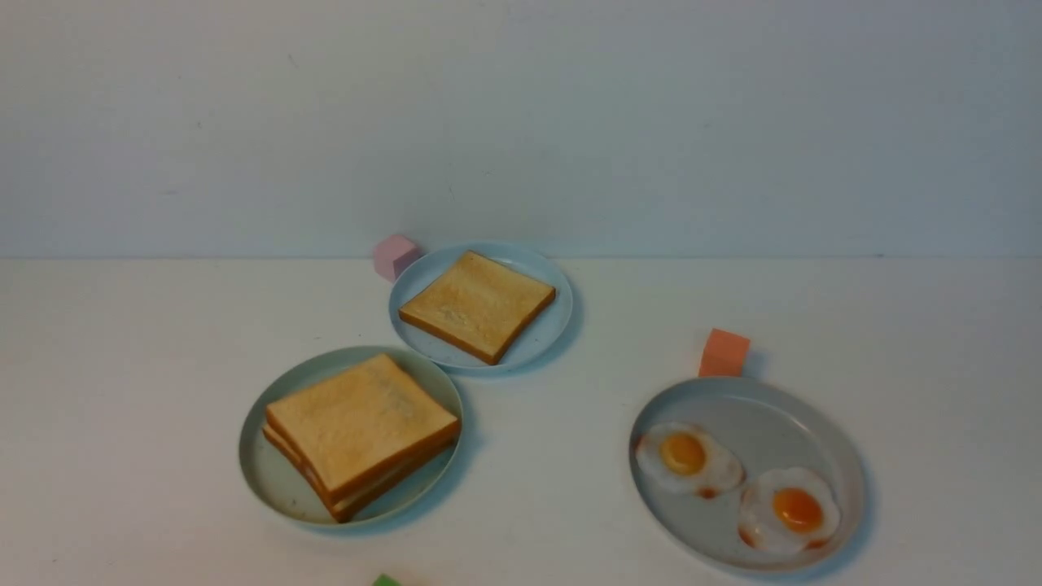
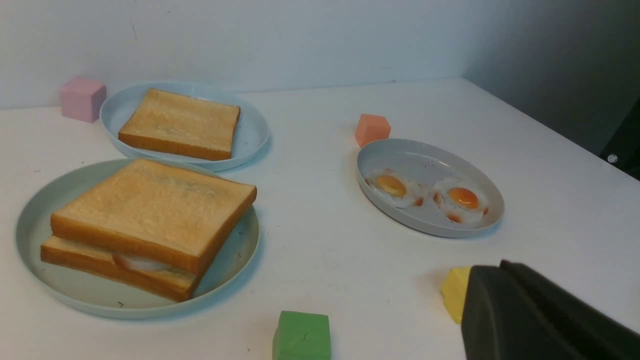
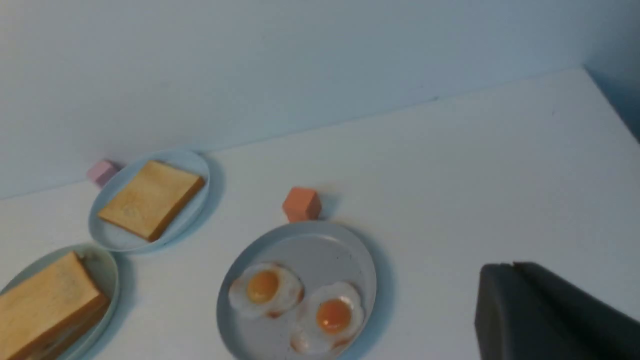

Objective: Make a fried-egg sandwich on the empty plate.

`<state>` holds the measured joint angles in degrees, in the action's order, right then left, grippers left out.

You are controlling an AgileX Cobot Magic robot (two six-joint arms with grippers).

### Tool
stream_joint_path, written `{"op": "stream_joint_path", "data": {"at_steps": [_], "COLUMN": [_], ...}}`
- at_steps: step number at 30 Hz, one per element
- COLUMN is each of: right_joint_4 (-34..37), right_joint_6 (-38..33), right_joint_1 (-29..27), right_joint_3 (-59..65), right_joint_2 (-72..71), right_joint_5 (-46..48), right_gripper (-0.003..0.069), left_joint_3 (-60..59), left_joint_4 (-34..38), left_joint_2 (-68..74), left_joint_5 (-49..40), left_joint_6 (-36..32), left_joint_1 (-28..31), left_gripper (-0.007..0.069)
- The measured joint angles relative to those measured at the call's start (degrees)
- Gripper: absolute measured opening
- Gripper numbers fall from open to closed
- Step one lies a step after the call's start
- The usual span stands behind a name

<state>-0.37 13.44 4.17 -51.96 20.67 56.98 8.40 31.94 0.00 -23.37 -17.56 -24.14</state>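
Observation:
The fried-egg sandwich point(image 1: 362, 435), two golden toast slices with white egg showing between them point(image 2: 140, 262), lies on the mint-green plate point(image 1: 260, 480) at the front left of the table. In the right wrist view the sandwich point(image 3: 45, 305) and its plate point(image 3: 109, 272) are cut off by the frame's edge. Neither gripper appears in the front view. My left gripper point(image 2: 500, 267) is shut, holds nothing, and hovers well off to the side of the plate point(image 2: 30, 225). My right gripper point(image 3: 510, 266) has its dark fingers pressed together, empty, away from all plates.
A pale blue plate point(image 1: 537, 342) holds one toast slice point(image 1: 480, 305). A grey speckled plate point(image 1: 814, 407) carries two fried eggs point(image 1: 688, 456). Scattered blocks: pink point(image 1: 395, 255), orange point(image 1: 724, 352), green point(image 2: 301, 335), and yellow point(image 2: 455, 292) just behind the left gripper's tip.

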Motion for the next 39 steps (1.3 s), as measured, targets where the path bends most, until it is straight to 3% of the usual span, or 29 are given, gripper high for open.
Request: {"op": "stream_joint_path", "data": {"at_steps": [7,14,39], "right_joint_4": [4.23,1.02,1.30], "right_joint_6": [-8.39,-9.24,-9.30], "right_joint_1": [-8.81,-9.82,-6.52], "right_joint_3": [29.98,51.80,52.83], "right_joint_2": [-9.52,-19.79,-21.31], "right_joint_5": [-24.48,-32.27,-34.49], "right_gripper": [-0.0012,-0.0012,-0.0003], "left_joint_3": [0.00,0.00,-0.02], "left_joint_4": [0.05,0.11,0.18], "left_joint_2": [0.00,0.00,0.00], "left_joint_5": [0.00,0.00,0.02], "left_joint_6": [0.00,0.00,0.00], "left_joint_1": [0.00,0.00,0.00], "left_gripper": [-0.0006,-0.0002,0.0022]}}
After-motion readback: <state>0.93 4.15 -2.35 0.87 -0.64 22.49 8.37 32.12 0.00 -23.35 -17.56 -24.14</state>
